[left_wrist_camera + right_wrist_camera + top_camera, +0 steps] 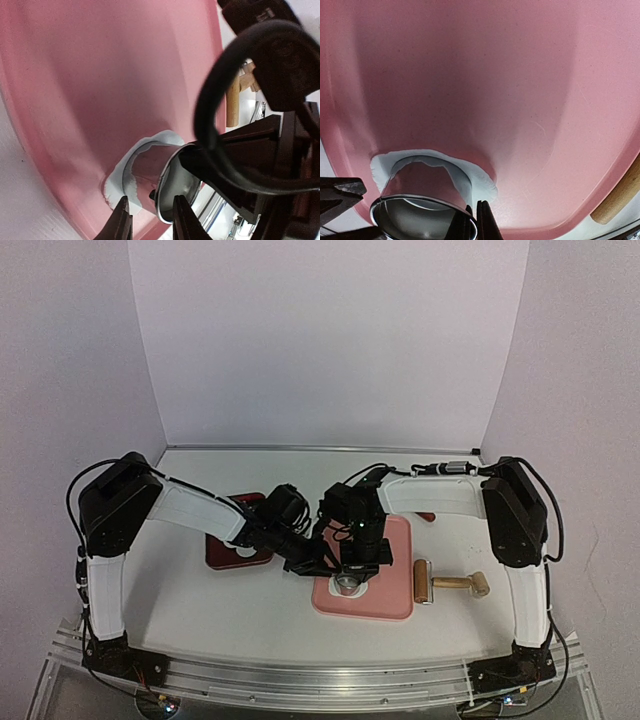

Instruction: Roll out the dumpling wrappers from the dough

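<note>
Metal cutter (pixel 420 200) pressed into dough (pixel 482 185), pink mat (pixel 470 75), right gripper (pixel 472 222) pinching rim

No text, label, brand, number or sign can be read anywhere.

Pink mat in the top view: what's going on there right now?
The right gripper pinches the rim of a small shiny metal ring cutter, which stands on a flattened patch of white dough toward the pink mat's near edge. The left gripper hangs close beside the cutter, fingers apart. A wooden rolling pin lies right of the mat, untouched.
</note>
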You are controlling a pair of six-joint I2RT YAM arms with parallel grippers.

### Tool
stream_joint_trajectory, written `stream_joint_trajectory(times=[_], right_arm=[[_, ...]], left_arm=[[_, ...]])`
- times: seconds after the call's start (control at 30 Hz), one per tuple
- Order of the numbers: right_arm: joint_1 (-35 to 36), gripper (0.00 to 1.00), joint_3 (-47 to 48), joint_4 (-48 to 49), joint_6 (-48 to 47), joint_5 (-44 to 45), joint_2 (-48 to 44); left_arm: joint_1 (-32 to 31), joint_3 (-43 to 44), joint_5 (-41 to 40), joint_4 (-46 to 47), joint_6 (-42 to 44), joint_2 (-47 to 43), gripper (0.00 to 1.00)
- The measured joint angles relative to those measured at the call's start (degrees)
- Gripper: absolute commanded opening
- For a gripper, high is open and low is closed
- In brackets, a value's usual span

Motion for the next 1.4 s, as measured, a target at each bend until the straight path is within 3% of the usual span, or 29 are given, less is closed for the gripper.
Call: stream_joint_trajectory(times=[0.37,1.4], right_arm=[[-0.10,0.00,0.02,0.01,0.01,-0.46,0.15],[-1.24,0.00,-5.66,5.40,1.41,-4.73,-0.82]], left_arm=[[-1.22,4.16,-1.83,-5.19,4.18,2.62,0.00],[-3.23,2.27,-7.94,-3.18,10.37,2.49,0.00]])
